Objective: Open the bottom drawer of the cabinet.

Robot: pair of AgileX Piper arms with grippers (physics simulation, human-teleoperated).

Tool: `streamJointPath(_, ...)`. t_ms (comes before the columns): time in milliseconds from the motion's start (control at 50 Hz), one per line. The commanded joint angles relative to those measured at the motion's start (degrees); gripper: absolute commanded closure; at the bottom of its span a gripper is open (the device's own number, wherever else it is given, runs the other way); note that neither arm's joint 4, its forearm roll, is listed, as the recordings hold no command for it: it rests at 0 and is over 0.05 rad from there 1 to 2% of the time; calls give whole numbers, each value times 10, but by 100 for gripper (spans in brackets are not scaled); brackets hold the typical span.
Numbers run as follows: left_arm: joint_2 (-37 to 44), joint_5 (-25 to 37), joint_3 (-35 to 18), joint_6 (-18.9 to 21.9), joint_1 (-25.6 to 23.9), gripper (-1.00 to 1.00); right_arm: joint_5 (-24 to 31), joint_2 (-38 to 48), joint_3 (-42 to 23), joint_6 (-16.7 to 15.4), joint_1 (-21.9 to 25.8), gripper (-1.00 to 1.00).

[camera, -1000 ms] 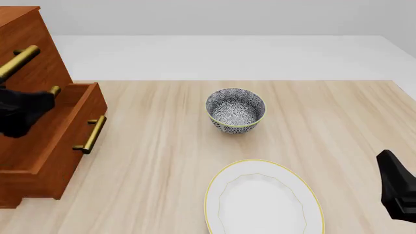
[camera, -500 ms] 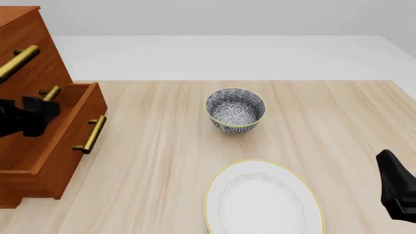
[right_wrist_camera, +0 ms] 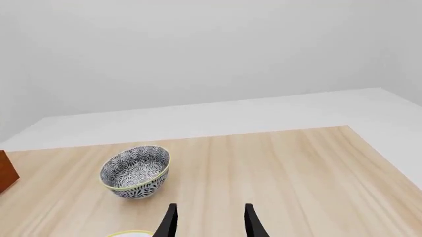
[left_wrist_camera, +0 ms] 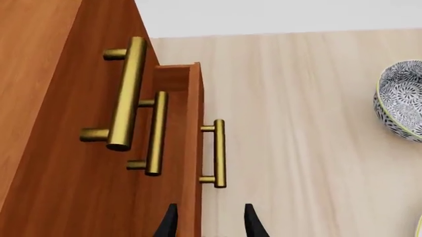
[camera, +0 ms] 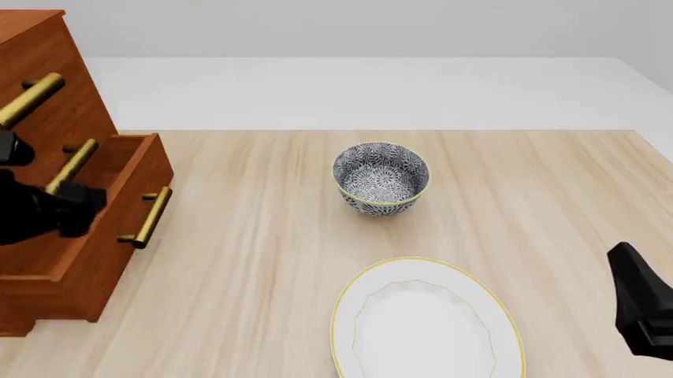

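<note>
We read no text, label, brand or number anywhere: cabinet, bowl and plate are unmarked.

My left gripper now sits lower and nearer the camera than one second ago, over the bottom drawer. The middle drawer's handle, previously partly covered by it, is now exposed.

At the front view's left edge the cabinet is cut off, and the left tool hides part of the bottom drawer. The plate runs off the bottom; the right tool is cropped at lower right.
</note>
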Motion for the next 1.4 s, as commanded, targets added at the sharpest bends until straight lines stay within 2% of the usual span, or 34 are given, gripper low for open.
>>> streamJointPath(20, 20, -35, 26, 17, 14, -100, 0, 0, 0, -2, 0, -100)
streamJointPath(480, 76, -107, 49, 34, 38, -100, 0, 0, 0, -2, -1, -100)
streamJointPath(960, 137, -186, 89, 46, 40, -100, 2, 0, 0, -3, -3, -100)
streamJointPath(1400, 196, -246, 100, 58, 49, -100, 3, 0, 0, -6, 0, -100)
